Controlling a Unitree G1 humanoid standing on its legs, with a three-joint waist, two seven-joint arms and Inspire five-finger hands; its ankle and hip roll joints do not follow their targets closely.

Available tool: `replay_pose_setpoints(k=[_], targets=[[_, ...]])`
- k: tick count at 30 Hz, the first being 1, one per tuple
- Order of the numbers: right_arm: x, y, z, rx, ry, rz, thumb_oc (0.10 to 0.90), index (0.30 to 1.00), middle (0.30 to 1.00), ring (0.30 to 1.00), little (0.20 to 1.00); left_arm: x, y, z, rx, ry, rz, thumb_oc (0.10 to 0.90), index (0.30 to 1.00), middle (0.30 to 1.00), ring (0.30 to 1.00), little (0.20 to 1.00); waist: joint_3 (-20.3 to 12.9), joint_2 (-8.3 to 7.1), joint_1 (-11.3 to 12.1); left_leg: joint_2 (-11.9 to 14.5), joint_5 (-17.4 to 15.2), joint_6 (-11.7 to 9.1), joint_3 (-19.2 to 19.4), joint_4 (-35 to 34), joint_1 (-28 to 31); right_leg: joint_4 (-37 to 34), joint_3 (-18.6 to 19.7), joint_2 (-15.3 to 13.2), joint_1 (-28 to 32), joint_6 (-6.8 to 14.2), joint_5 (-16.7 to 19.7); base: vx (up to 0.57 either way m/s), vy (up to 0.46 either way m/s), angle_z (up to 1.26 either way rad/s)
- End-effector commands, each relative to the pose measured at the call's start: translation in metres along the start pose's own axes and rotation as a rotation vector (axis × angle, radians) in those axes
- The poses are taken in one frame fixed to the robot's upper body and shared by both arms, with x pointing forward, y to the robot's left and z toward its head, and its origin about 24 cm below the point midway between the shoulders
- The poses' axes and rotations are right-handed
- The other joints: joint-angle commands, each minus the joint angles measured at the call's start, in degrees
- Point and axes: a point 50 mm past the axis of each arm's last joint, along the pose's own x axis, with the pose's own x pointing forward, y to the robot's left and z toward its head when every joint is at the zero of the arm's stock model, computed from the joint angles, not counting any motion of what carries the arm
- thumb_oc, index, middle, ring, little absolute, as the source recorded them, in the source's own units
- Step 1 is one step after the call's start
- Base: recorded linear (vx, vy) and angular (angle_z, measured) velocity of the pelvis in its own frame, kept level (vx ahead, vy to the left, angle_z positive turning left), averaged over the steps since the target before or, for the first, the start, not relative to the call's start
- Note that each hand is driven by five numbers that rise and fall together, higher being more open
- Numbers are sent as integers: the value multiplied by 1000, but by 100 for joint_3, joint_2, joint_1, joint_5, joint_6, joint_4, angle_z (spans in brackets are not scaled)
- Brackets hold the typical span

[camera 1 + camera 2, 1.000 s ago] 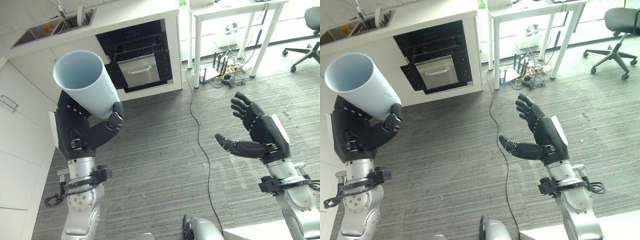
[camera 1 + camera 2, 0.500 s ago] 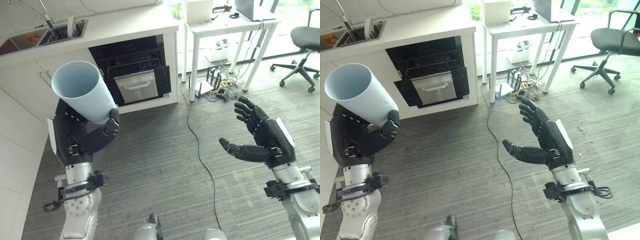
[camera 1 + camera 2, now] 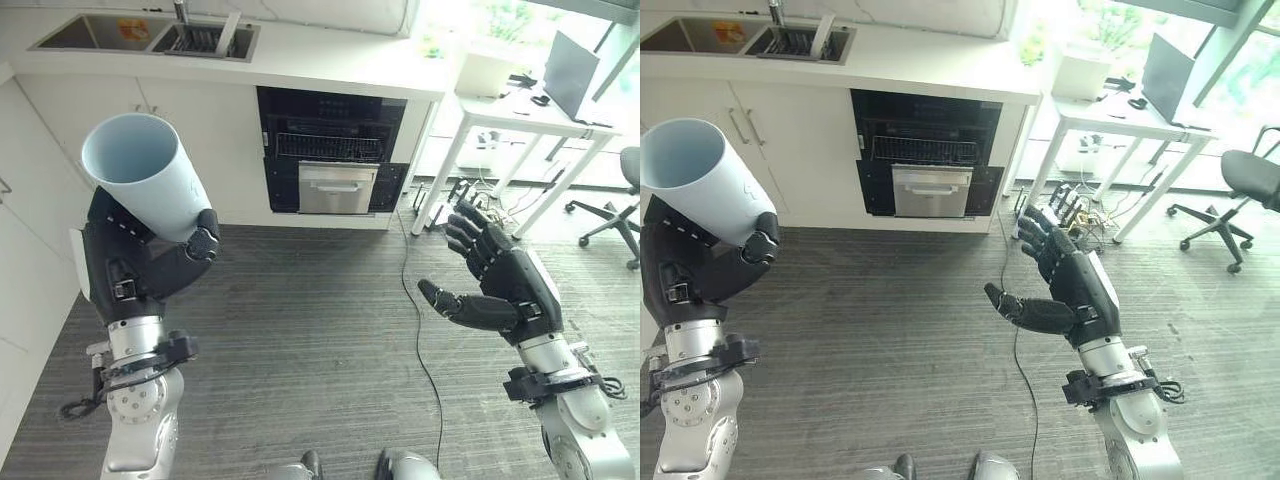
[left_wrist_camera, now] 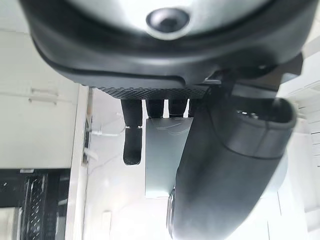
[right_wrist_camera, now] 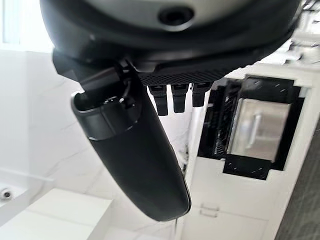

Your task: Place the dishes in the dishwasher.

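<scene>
We read no writing on the pale blue cup point(image 3: 140, 175). Our left hand point(image 3: 130, 270) has its fingers and thumb curled round the cup's lower part, mouth tilted up, well in front of the open dishwasher point(image 3: 330, 150) and to its left. Our right hand point(image 3: 500, 285) holds nothing, fingers spread and relaxed, in front of the dishwasher to its right. The rack point(image 3: 328, 147) seems partly drawn out. Bare grey floor point(image 3: 310, 310) lies between hands and dishwasher.
</scene>
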Motion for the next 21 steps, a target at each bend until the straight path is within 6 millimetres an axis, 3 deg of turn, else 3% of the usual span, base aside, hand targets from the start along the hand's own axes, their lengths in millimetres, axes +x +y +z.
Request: replay_pose_setpoints(k=[1,6,11,14,15,16,17,19,20,21], targets=[[15,-4,29,-9,-175,1,800,900,900,900,900,17,-15,53,-35,-305,-94,400,300,300,300,300,-125,90,-289,387,-869,-419,-493,420,281,-694,217,354,31,-73,696,289,-170,26],[22,-4,33,-2,-205,15,800,900,900,900,900,20,-17,49,-52,-290,-71,400,300,300,300,300,-293,67,-358,425,-1143,-377,-423,420,568,-694,212,395,367,-42,625,269,-277,44],[29,-9,39,-27,-218,10,800,900,900,900,900,20,-16,48,-125,-248,-59,400,300,300,300,300,-490,162,-403,602,-1206,-550,-311,420,885,-694,135,540,648,-249,392,232,-241,12],[22,-15,37,-57,-198,-28,800,900,900,900,900,15,-15,45,-179,-210,-54,400,300,300,300,300,-510,222,-392,761,-375,-817,-240,420,1040,-694,110,729,877,-467,152,218,-246,3],[19,-17,36,-85,-180,-26,800,900,900,900,900,12,-14,44,-187,-202,-54,400,300,300,300,300,-506,201,-363,721,-56,-885,-267,420,1083,-694,148,747,947,-520,82,237,-261,-5],[15,-17,35,-99,-170,-1,800,900,900,900,900,8,-12,44,-195,-194,-60,400,300,300,300,300,-454,115,-283,601,472,-974,-251,439,1049,-694,192,690,1099,-592,-25,180,-213,-8],[13,-18,36,-105,-172,8,800,900,900,900,900,6,-12,44,-194,-192,-69,400,300,300,300,300,-402,74,-247,612,592,-996,-192,592,874,-694,210,664,1189,-617,-67,137,-168,-10],[12,-19,37,-112,-164,13,800,900,900,900,900,4,-12,44,-183,-196,-89,400,300,300,300,300,-317,56,-204,692,504,-942,-6,602,627,-694,246,643,1276,-615,-133,89,-6,-22],[16,-21,37,-126,-169,7,800,900,900,900,900,3,-13,45,-182,-207,-99,400,300,300,300,300,-229,170,-216,935,138,-889,218,420,442,-694,216,690,1306,-556,-174,106,131,-19],[17,-22,37,-125,-171,9,800,900,900,900,900,2,-12,45,-183,-213,-98,400,300,300,300,300,-212,236,-226,1034,-10,-891,254,420,366,-694,219,729,1307,-527,-181,121,249,-10]])
